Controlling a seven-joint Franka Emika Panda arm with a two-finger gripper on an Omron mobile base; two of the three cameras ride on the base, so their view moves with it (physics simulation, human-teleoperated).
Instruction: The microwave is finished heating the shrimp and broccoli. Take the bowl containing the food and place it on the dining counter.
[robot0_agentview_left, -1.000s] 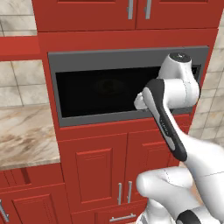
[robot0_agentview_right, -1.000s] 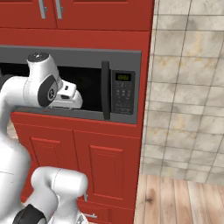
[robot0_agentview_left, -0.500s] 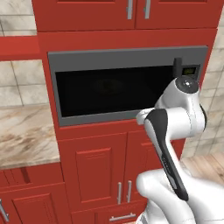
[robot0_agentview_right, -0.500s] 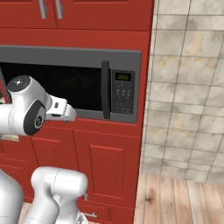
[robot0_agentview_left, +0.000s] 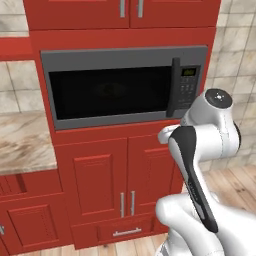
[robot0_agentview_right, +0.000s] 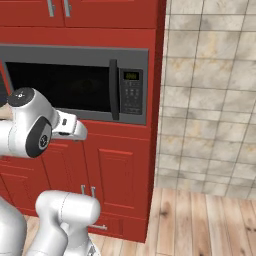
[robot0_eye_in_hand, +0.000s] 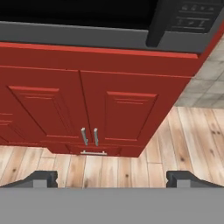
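The microwave (robot0_agentview_left: 115, 90) is built into red cabinets, and its black glass door is closed. Its curved handle (robot0_agentview_left: 175, 87) and button panel (robot0_agentview_left: 188, 87) are at the right end. The right base view shows the microwave (robot0_agentview_right: 65, 85) from the other side. The bowl, shrimp and broccoli are hidden behind the dark door. My gripper (robot0_eye_in_hand: 112, 179) is open and empty, its fingertips (robot0_eye_in_hand: 41, 178) wide apart. It points at the lower cabinet doors, with the microwave's bottom edge (robot0_eye_in_hand: 87, 33) above. My hand (robot0_agentview_right: 70, 127) hangs just below the door. The dining counter is out of view.
Red cabinet doors (robot0_agentview_left: 125, 175) with metal pulls fill the space below the microwave. A marbled wall counter (robot0_agentview_left: 20, 145) juts out at the left. A tiled wall (robot0_agentview_right: 210, 100) and wooden floor (robot0_agentview_right: 200, 220) lie to the right.
My arm has swung down from in front of the microwave door to below it. Both base views have shifted slightly, so the base has moved. The jaws stay wide.
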